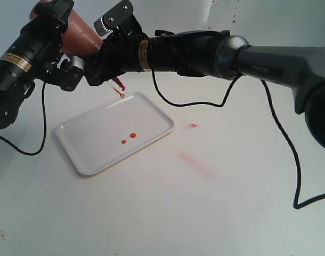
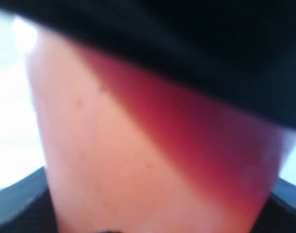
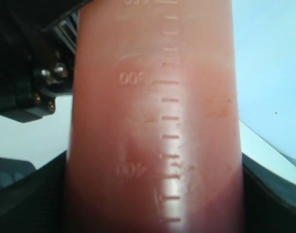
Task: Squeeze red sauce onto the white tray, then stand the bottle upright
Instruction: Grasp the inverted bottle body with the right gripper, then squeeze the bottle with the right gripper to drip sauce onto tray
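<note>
The bottle [image 1: 76, 33] hangs tilted above the far corner of the white tray [image 1: 88, 138], its red nozzle [image 1: 118, 83] pointing down with the small tip cap [image 1: 122, 94] dangling from it. My left gripper [image 1: 66, 68] and my right gripper [image 1: 105, 65] are both shut on the bottle, the right one nearer the nozzle. Two small blobs of red sauce [image 1: 132, 135] lie on the tray. The bottle's orange-red wall [image 2: 138, 160] fills the left wrist view, darker red on one side. In the right wrist view its graduated wall [image 3: 153, 136] stands between the dark fingers [image 3: 31, 204].
Red smears mark the white table to the right of the tray, one small spot [image 1: 193, 126] and a longer faint streak [image 1: 197, 161]. Black cables hang from both arms, one on the right [image 1: 288, 144] and one on the left [image 1: 43, 120].
</note>
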`<action>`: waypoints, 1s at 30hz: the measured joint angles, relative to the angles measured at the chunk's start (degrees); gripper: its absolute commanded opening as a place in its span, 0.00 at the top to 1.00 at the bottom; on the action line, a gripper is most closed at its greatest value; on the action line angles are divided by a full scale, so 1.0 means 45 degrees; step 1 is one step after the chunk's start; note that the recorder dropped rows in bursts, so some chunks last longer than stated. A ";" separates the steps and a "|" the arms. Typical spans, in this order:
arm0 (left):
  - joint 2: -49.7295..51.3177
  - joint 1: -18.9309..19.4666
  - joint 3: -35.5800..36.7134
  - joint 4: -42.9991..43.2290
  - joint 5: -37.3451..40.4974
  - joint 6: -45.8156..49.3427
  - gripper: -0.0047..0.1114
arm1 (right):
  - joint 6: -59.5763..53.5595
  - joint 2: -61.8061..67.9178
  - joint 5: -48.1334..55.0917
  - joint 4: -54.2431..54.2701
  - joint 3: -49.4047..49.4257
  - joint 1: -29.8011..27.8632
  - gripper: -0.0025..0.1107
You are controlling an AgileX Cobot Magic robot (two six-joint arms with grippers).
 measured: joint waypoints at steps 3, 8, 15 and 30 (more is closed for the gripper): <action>0.0000 0.0000 0.0000 0.0000 0.0000 0.0000 0.96 | 0.0003 0.0000 0.0000 0.0000 0.0000 0.0000 0.97; 0.0000 0.0000 0.0000 0.0000 0.0000 0.0000 0.96 | 0.0003 0.0000 0.0000 0.0000 0.0000 0.0000 0.97; 0.0000 0.0000 0.0000 -0.0051 0.0000 0.0000 0.96 | 0.0289 0.0000 -0.0027 0.0025 0.0000 0.0000 0.56; -0.0023 0.0000 0.0000 -0.0132 0.0047 -0.0023 0.96 | 0.1718 -0.1085 -0.0531 0.0476 0.0028 -0.0183 0.08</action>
